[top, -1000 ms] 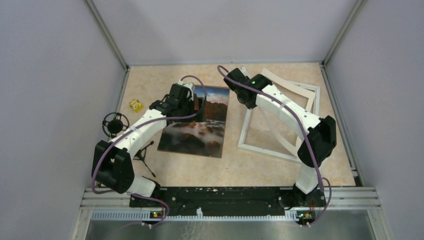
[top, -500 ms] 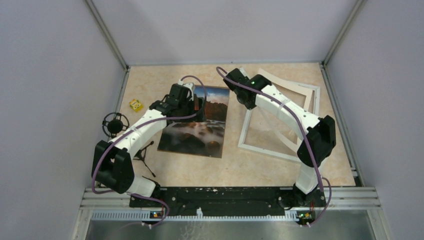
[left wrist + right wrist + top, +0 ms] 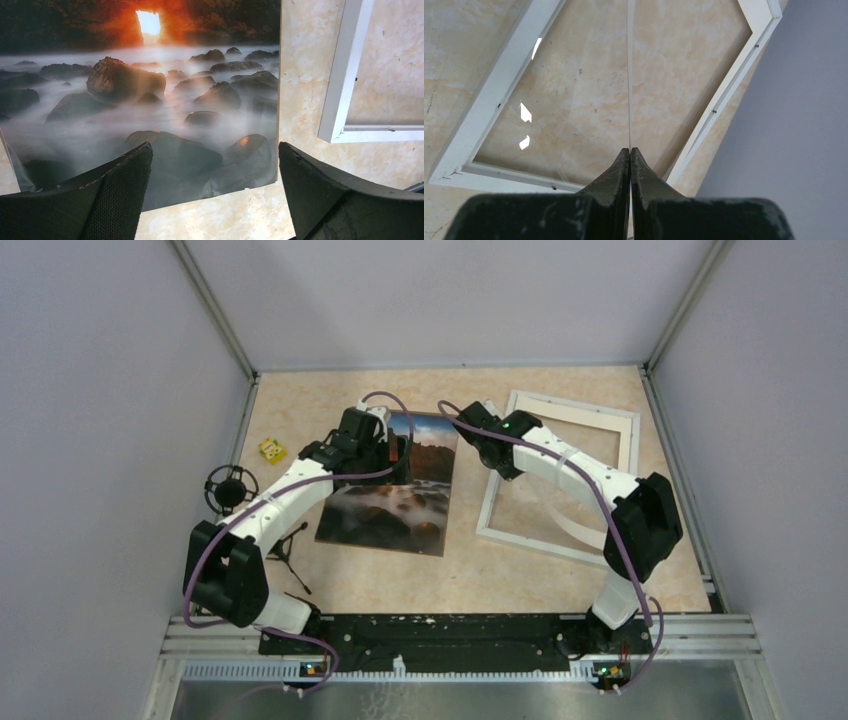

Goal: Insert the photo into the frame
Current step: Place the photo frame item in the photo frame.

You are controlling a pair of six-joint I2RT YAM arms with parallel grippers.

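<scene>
One white frame (image 3: 575,403) lies flat on the worktop (image 3: 480,580), with beige surface showing through its opening. One photo (image 3: 390,510) lies flat to its left, a gap between them. The right end effector (image 3: 630,150) pinches a thin clear sheet (image 3: 628,75) above the frame. The left end effector (image 3: 215,150) gapes wide over the photo, holding nothing.

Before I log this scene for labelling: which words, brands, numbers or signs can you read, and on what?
None can be read.
Small yellow object by the left wall: dark marks, too small to read.
The photo, the frame, the clear sheet: no text seen.
</scene>
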